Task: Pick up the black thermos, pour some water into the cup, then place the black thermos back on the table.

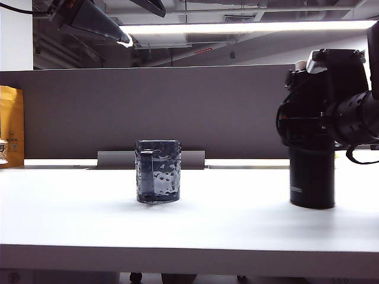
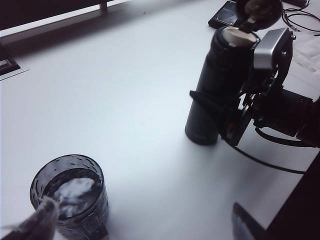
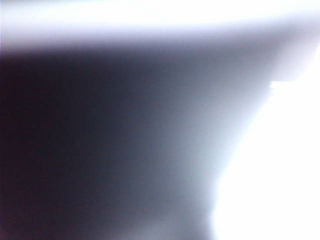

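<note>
Cup [image 1: 158,171] stands mid-table [image 1: 71,219], nearer the left gripper [image 2: 40,222]; its fingers are spread wide. Farther right, black thermos [image 1: 312,177] stands upright, long axis vertical; right gripper [image 2: 235,112] level around its body, whether gripping cannot be told.

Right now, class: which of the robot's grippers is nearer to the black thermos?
Right. The right gripper is at the black thermos, its fingers around the body. The left gripper hangs over the cup, well away from it.
</note>
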Motion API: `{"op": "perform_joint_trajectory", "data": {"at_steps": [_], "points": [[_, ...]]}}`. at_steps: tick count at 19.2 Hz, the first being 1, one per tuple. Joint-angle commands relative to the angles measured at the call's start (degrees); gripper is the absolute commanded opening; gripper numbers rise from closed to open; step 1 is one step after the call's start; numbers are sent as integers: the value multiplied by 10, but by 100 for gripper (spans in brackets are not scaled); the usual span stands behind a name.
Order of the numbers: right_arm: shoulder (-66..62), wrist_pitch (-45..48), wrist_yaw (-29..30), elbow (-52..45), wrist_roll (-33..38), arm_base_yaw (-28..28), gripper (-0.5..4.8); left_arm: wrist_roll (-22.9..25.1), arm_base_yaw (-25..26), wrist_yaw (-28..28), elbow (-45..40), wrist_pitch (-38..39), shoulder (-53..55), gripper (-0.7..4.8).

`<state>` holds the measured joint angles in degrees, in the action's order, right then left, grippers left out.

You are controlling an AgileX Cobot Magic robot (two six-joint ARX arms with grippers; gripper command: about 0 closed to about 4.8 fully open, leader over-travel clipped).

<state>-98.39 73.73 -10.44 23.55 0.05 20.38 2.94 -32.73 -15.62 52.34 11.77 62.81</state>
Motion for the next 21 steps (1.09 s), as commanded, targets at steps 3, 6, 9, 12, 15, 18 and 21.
{"op": "perform_joint_trajectory", "data": {"at_steps": [3, 6, 9, 12, 15, 18, 21], "points": [[36, -14, 3, -15, 0, 2, 455, 0, -1, -1, 2, -6, -2, 479], [156, -143, 29, -66, 0, 2, 454, 0, -1, -1, 3, -6, -2, 479], [285, -262, 80, -78, 6, 2, 453, 0, -1, -1, 3, -7, -7, 479], [404, -390, 138, -78, 70, 2, 228, -1, -1, -1, 3, 4, -24, 479], [550, -567, 147, -63, 85, 8, -9, -31, -1, 0, 3, 39, -80, -22], [660, -709, 138, -39, 70, 9, -9, -50, -1, 2, 2, 106, -139, -6], [760, -760, 139, -40, 70, 9, -9, -77, -1, 4, -4, 175, -196, -6]]}}
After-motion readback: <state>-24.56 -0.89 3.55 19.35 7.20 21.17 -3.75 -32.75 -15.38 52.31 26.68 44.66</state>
